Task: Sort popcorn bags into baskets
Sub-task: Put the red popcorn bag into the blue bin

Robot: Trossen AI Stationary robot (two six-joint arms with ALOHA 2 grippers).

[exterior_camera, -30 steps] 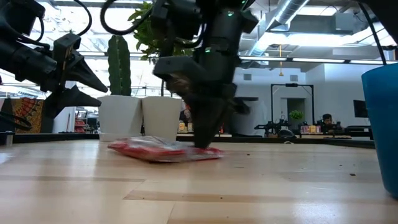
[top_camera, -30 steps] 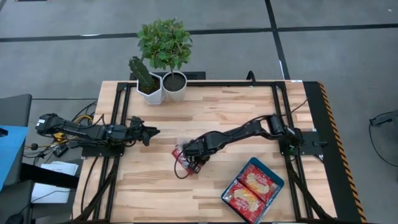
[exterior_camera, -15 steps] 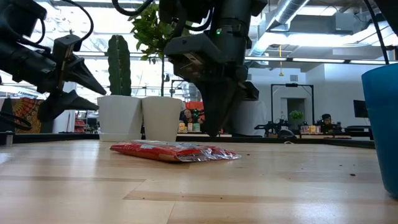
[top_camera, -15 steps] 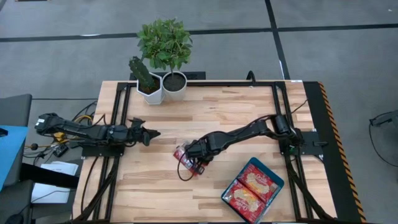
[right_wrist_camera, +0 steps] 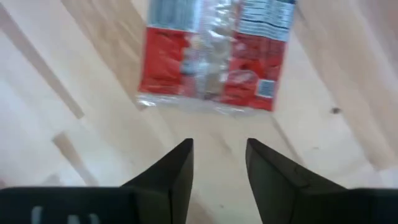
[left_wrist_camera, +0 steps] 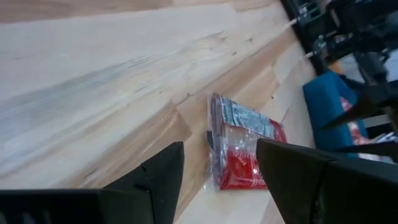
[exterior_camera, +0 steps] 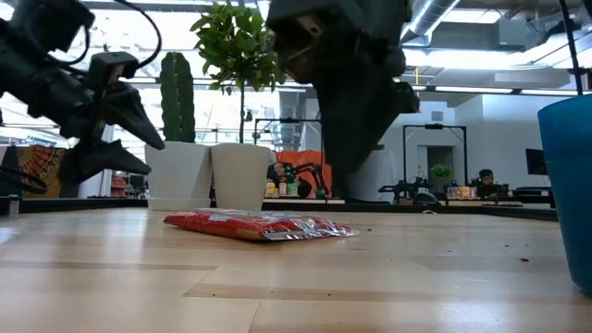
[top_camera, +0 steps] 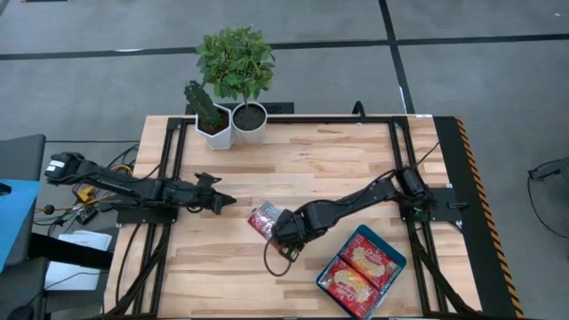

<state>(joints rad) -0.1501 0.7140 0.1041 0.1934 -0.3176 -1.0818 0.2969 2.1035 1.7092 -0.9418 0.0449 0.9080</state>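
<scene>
One popcorn bag lies flat on the wooden table near its middle, red with a printed label end; it also shows in the low view and both wrist views. My right gripper hangs open just above the table on the bag's near side, fingers pointing down, nothing between them. My left gripper is open to the left of the bag, pointing at it. The teal basket at the near right holds two bags.
Two white plant pots stand at the far left edge. Black frame rails run along both sides of the table. A cable loop hangs below my right wrist. Bare wood lies at the near left.
My right gripper has come up off the bag and gone toward the near edge. The bag has settled flat on the table, its right end spread out. My left gripper has reached toward the bag and tipped downward.
</scene>
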